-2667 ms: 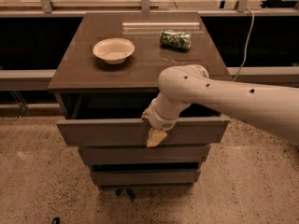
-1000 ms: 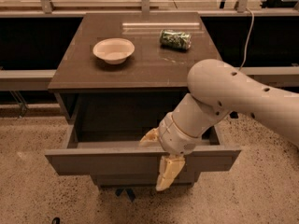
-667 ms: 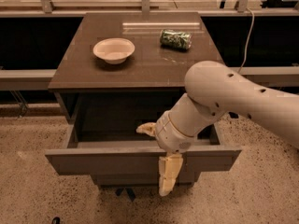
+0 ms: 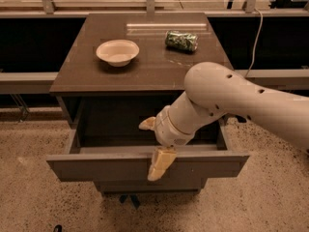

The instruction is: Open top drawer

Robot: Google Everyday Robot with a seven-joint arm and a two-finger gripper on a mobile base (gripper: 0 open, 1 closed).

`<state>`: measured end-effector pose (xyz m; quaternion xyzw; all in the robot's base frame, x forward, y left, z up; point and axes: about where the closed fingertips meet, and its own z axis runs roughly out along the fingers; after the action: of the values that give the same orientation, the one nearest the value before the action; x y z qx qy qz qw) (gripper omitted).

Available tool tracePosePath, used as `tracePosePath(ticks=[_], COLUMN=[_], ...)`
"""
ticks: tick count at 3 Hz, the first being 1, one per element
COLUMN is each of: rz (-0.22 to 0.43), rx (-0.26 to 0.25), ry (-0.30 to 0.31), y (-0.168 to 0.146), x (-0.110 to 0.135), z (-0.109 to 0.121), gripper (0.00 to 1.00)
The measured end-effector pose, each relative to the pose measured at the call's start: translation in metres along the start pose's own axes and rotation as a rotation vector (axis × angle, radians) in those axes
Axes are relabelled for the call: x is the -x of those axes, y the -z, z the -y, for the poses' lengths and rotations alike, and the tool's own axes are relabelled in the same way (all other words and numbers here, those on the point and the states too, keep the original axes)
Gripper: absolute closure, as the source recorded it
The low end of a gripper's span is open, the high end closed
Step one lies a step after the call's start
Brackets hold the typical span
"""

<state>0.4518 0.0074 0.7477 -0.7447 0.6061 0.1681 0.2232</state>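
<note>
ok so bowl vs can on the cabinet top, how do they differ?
The bowl is off-white and sits upright; the can is green and lies on its side. The bowl looks wider and sits to the left in view, nearer the front edge; the can is to the right, further back. Both rest on the cabinet top, apart from the gripper, which straddles the front of the open top drawer, fingers apart.

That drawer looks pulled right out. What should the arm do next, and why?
Probably move the gripper in over the inside of the top drawer, closing its fingers. The drawer stands far out with its grey inside showing. The fingers are spread across its front panel, one inside and one hanging outside. Pulling looks finished, so moving inward seems the sensible move.
</note>
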Motion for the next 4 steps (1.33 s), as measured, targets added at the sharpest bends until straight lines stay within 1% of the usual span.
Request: tracePosePath(ticks=[1,2,3,4], rz=[0.017,0.064,0.107,0.149], rx=[-0.035,-0.048,-0.08,-0.156], ry=[-0.072,-0.153,-0.187,-0.149], y=[0.001,-0.002,-0.018,-0.051], x=[-0.002,-0.01,-0.022,-0.036], z=[0.028,0.057,0.074,0.083], gripper=[0.41,0.65,0.89,1.0])
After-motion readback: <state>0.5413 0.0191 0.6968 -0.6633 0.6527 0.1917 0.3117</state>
